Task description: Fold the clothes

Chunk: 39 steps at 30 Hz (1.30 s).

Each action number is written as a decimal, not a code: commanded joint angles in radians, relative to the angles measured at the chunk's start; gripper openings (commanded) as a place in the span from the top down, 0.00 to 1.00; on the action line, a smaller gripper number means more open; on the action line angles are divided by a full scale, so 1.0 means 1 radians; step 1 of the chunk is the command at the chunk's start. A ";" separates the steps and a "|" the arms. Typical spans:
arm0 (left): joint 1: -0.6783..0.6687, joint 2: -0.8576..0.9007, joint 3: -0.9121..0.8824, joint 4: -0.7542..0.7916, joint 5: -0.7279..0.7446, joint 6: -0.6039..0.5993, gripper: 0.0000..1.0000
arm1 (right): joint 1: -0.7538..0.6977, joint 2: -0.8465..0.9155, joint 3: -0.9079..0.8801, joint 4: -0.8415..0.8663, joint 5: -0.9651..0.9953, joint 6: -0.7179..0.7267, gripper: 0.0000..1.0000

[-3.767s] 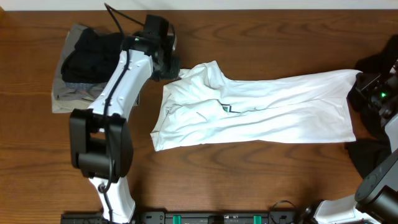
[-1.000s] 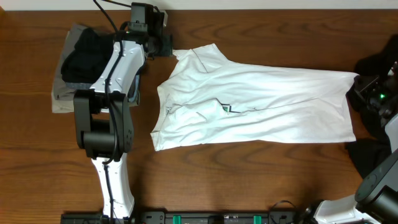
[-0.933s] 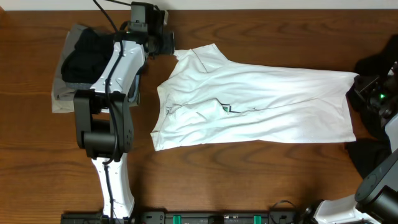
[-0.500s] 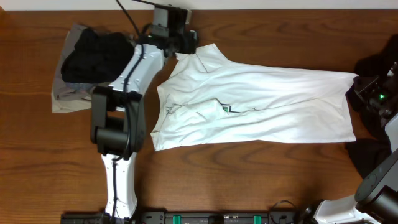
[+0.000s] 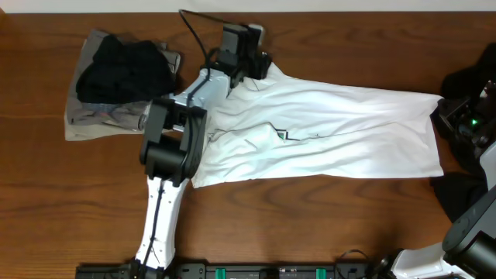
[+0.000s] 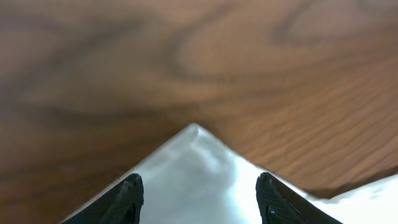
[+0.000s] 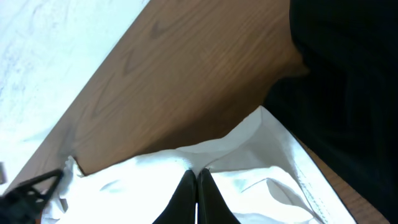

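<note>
A white T-shirt (image 5: pixel 349 132) lies spread out across the table, with a small green-and-grey print (image 5: pixel 285 136) near its middle. My left gripper (image 5: pixel 257 68) is over the shirt's far left corner. In the left wrist view its fingers (image 6: pixel 200 190) are open, one on each side of the pointed white corner (image 6: pixel 196 162). My right gripper (image 5: pixel 443 108) is at the shirt's right edge. In the right wrist view its fingers (image 7: pixel 196 177) are shut on a fold of the white fabric (image 7: pixel 143 186).
A pile of black and grey-khaki garments (image 5: pixel 116 77) lies at the far left. Black garments (image 5: pixel 473 77) lie by the right arm at the table's right edge and fill the right of the right wrist view (image 7: pixel 348 81). Bare wood runs along the front.
My left arm has swung to the right, from beside the dark pile to over the shirt's far left corner. The shirt's far left part has shifted toward the back, and the right arm has hardly moved.
</note>
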 commanded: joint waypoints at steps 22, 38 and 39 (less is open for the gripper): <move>0.000 -0.028 0.013 -0.033 0.010 -0.016 0.94 | -0.008 -0.015 -0.002 -0.016 0.003 -0.011 0.99; 0.009 -0.333 0.013 -0.463 0.008 -0.011 0.39 | -0.008 -0.015 -0.002 -0.016 0.002 -0.011 0.99; 0.014 -0.346 0.013 -0.497 -0.011 0.011 0.38 | -0.008 -0.015 -0.002 -0.016 0.002 -0.011 0.99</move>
